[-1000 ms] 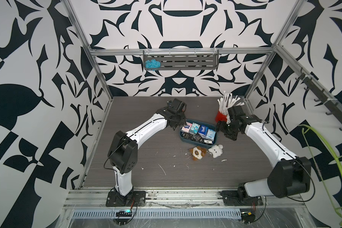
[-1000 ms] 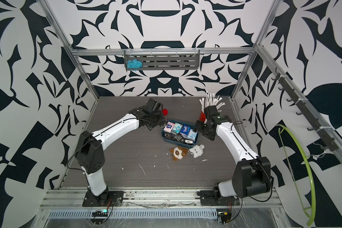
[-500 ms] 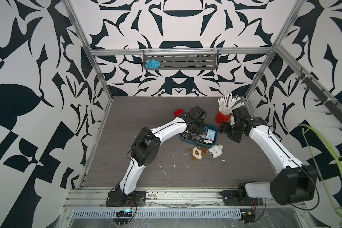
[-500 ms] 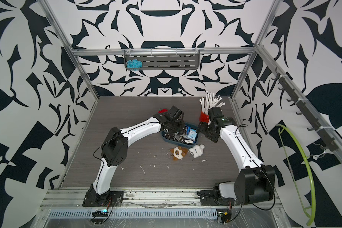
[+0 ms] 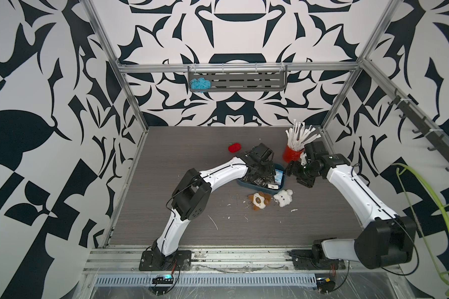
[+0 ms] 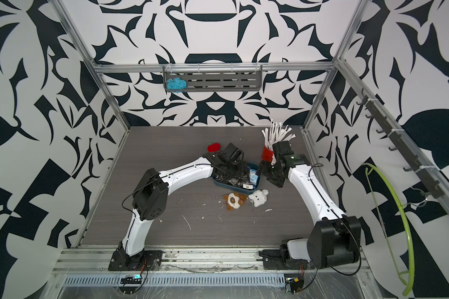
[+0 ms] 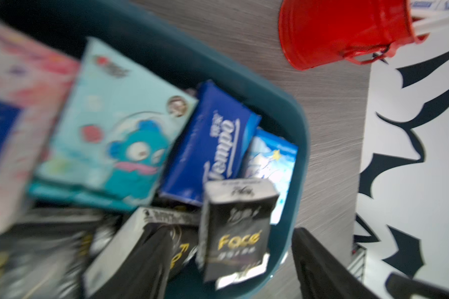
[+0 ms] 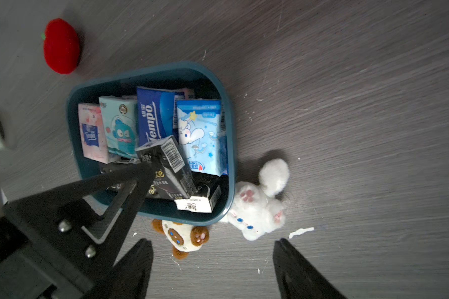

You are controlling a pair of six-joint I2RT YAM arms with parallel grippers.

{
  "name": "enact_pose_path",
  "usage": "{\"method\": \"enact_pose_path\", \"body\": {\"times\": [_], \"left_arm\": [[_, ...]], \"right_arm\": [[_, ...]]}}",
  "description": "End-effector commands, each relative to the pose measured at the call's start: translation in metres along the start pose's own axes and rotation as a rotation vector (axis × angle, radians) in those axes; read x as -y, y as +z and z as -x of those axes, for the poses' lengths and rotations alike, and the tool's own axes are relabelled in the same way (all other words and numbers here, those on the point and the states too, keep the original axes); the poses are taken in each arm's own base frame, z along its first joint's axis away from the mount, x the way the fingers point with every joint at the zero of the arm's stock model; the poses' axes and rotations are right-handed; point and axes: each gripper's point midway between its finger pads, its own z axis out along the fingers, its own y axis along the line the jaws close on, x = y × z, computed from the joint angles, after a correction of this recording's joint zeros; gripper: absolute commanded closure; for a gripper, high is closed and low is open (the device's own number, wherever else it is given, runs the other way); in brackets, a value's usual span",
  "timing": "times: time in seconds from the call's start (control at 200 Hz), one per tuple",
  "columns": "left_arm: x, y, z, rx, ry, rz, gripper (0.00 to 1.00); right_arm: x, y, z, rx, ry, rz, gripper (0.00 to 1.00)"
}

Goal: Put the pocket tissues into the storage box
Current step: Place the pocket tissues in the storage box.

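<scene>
- Two pincers in view, both released, nothing gripped.
- Over the storage box (image 5: 245, 185): left pincer (image 5: 264, 169), jaws spread wide, tips down among the packs.
- Left wrist view (blurred): a black pack with gold lettering (image 7: 235, 233) stands on end between the fingers (image 7: 145, 259), with a gap on each side.
- Right wrist view: one left finger overlaps a tilted black pack with a barcode (image 8: 170, 155). Can't tell if it touches.
- Just off the box end nearest the red cup (image 5: 292, 154): right pincer (image 8: 213, 240), jaws wide, above the bench (image 8: 347, 129) near the plush toys.
- Every one of the pocket tissues (image 7: 213, 145) in view is inside the box.
- One row side by side: pink pack (image 8: 90, 132), pale teal cartoon pack (image 8: 118, 126), dark blue pack (image 8: 153, 116), light blue pack (image 8: 200, 134). In the other half, black packs (image 8: 205, 191) are piled loosely.
- Outside the box: white plush (image 8: 257, 207) against its outer wall, brown-and-white plush (image 8: 184, 238) just beside that same wall.
- Well apart from the box on the bench: red plush fruit (image 8: 61, 46).
- Standing in the red cup: white sticks (image 5: 300, 134).
</scene>
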Motion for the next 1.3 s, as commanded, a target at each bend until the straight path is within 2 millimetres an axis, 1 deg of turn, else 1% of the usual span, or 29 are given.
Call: {"method": "enact_pose_path", "body": {"times": [0.0, 0.065, 0.15, 0.225, 0.425, 0.55, 0.625, 0.705, 0.895, 0.985, 1.05, 1.125, 1.215, 1.295], "left_arm": [[-0.004, -0.050, 0.020, 0.108, -0.016, -0.004, 0.19], [-0.018, -0.065, 0.025, 0.140, -0.043, 0.005, 0.19], [-0.045, -0.079, 0.029, 0.171, -0.086, 0.036, 0.19], [-0.069, -0.091, 0.032, 0.195, -0.122, 0.065, 0.19], [-0.125, -0.122, 0.035, 0.252, -0.195, 0.131, 0.19], [-0.146, -0.137, 0.036, 0.278, -0.231, 0.148, 0.19], [-0.152, -0.145, 0.038, 0.295, -0.237, 0.152, 0.19], [-0.156, -0.149, 0.038, 0.303, -0.238, 0.157, 0.19], [-0.156, -0.154, 0.039, 0.304, -0.228, 0.154, 0.19], [-0.156, -0.156, 0.039, 0.307, -0.226, 0.155, 0.18], [-0.157, -0.159, 0.040, 0.312, -0.223, 0.156, 0.19], [-0.158, -0.162, 0.039, 0.316, -0.219, 0.160, 0.19], [-0.160, -0.166, 0.038, 0.323, -0.219, 0.163, 0.19], [-0.163, -0.168, 0.039, 0.330, -0.223, 0.166, 0.18]], "right_arm": [[-0.026, 0.008, 0.001, -0.018, -0.026, 0.095, 0.26], [-0.040, 0.016, -0.002, -0.036, -0.060, 0.112, 0.27], [-0.060, 0.027, -0.006, -0.064, -0.100, 0.134, 0.27], [-0.072, 0.037, -0.005, -0.076, -0.105, 0.157, 0.27], [-0.084, 0.050, 0.010, -0.054, -0.117, 0.176, 0.27], [-0.083, 0.061, 0.016, -0.059, -0.135, 0.154, 0.27], [-0.082, 0.069, 0.013, -0.070, -0.146, 0.133, 0.27], [-0.084, 0.077, 0.008, -0.078, -0.169, 0.115, 0.27], [-0.109, 0.094, -0.011, -0.122, -0.239, 0.131, 0.27], [-0.114, 0.099, -0.016, -0.136, -0.255, 0.113, 0.27], [-0.111, 0.098, -0.015, -0.125, -0.255, 0.091, 0.27], [-0.108, 0.092, -0.011, -0.097, -0.264, 0.071, 0.27], [-0.112, 0.084, -0.009, -0.077, -0.276, 0.087, 0.27], [-0.117, 0.084, -0.010, -0.080, -0.273, 0.115, 0.26]]}}
